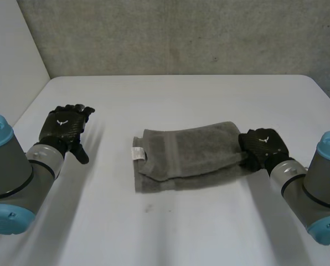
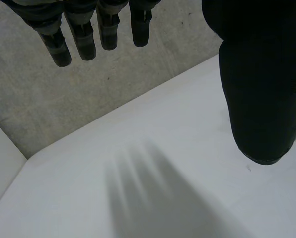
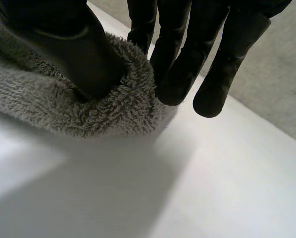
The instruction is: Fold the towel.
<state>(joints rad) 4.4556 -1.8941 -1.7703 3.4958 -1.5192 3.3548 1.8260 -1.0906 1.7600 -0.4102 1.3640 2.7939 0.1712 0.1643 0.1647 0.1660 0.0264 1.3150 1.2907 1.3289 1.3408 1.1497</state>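
**A:** Asking how far along the folding looks.

**B:** Judging it partway done. Looking at a grey terry-cloth towel (image 1: 187, 158) lying doubled over near the middle of the white counter (image 1: 181, 233), a little toward its right edge. Noticing the upper layer sitting skewed, leaving a strip of the lower layer showing along the near side. Also spotting a small white label (image 1: 137, 153) sticking out at the end facing the counter's left edge.

**A:** Wondering about the hands.

**B:** Finding the black right hand (image 1: 263, 147) at the towel's right end, pinching the rolled fold there between thumb and fingers (image 3: 178, 74), with the thumb sinking into the pile. Finding the black left hand (image 1: 62, 128) hovering near the counter's left edge, well apart from the towel, fingers straight and loosely spread, holding nothing.

**A:** Guessing at the remainder?

**B:** Probably squaring up the skewed layers, then perhaps bringing the right end across toward the label for one more fold. Offering that as a judgement only.

**A:** Missing anything?

**B:** Failing to count the stacked layers from above. Making out the right hand's fingertips beyond the fold, but not any contact with the counter beneath. Losing both arms past the near corners, too.
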